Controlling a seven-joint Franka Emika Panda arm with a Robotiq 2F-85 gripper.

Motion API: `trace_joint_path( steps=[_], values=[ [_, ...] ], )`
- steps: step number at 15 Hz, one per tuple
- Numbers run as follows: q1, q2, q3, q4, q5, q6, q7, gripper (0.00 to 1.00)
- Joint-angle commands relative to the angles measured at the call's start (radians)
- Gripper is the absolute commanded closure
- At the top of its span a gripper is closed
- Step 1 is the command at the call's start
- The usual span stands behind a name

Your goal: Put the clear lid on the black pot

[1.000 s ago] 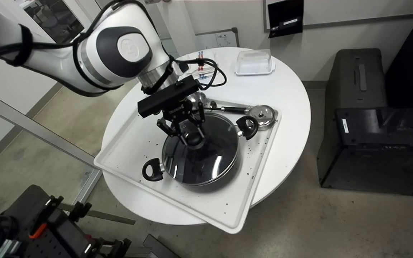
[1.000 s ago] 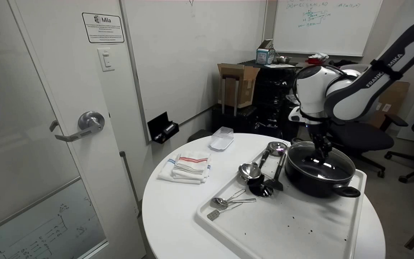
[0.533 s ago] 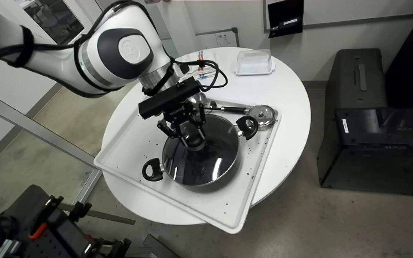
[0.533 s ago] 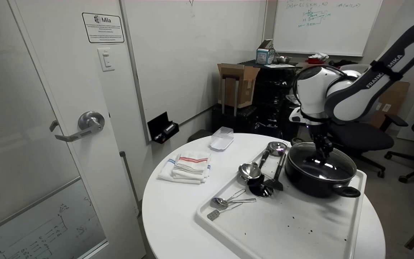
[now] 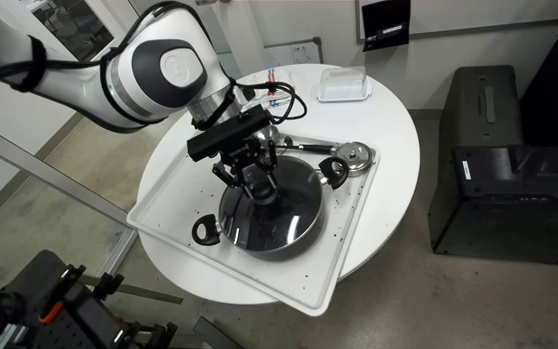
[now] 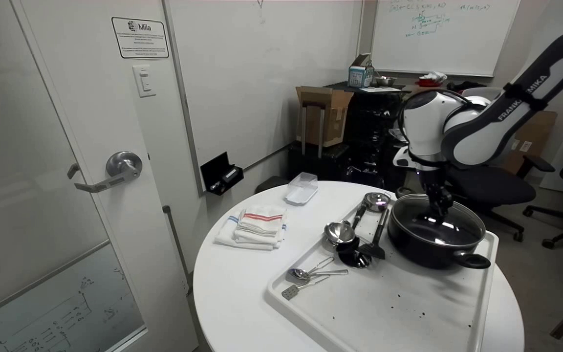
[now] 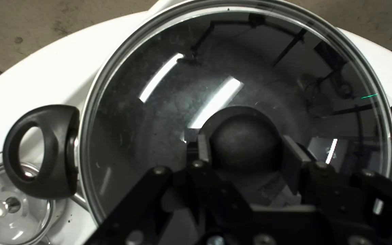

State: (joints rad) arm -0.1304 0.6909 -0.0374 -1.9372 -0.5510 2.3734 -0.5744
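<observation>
The clear lid [image 5: 279, 220] has a glass top, a metal rim and a round black knob [image 7: 245, 141]. It lies level on the black pot [image 6: 418, 249], its rim lined up with the pot's rim in both exterior views. The lid also shows in an exterior view [image 6: 457, 227] and fills the wrist view [image 7: 162, 126]. A pot handle [image 7: 58, 149] sticks out on the left of the wrist view. My gripper [image 7: 248, 146] is shut on the lid's knob, one finger on each side; it points down at the lid in both exterior views [image 5: 262, 189] [image 6: 439, 208].
The pot stands on a white tray [image 6: 408, 308] on a round white table [image 6: 227, 288]. A small glass-lidded pot [image 5: 354, 157], a ladle [image 6: 340, 232], a black spatula [image 6: 372, 250] and small utensils [image 6: 306, 276] lie beside it. Folded towels [image 6: 257, 227] and a clear-covered dish [image 6: 302, 188] stand further off.
My gripper and the lid have moved down very slightly, and the lid's rim has come level with the pot's rim. The pot and the other things have not moved.
</observation>
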Motion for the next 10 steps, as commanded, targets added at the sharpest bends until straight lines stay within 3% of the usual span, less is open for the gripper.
trace_joint_path(
  steps=[1, 10],
  values=[
    [0.011, -0.007, -0.004, 0.000, 0.007, -0.013, -0.022, 0.74],
    [0.025, -0.001, 0.002, 0.002, 0.008, -0.012, -0.017, 0.74]
  ],
)
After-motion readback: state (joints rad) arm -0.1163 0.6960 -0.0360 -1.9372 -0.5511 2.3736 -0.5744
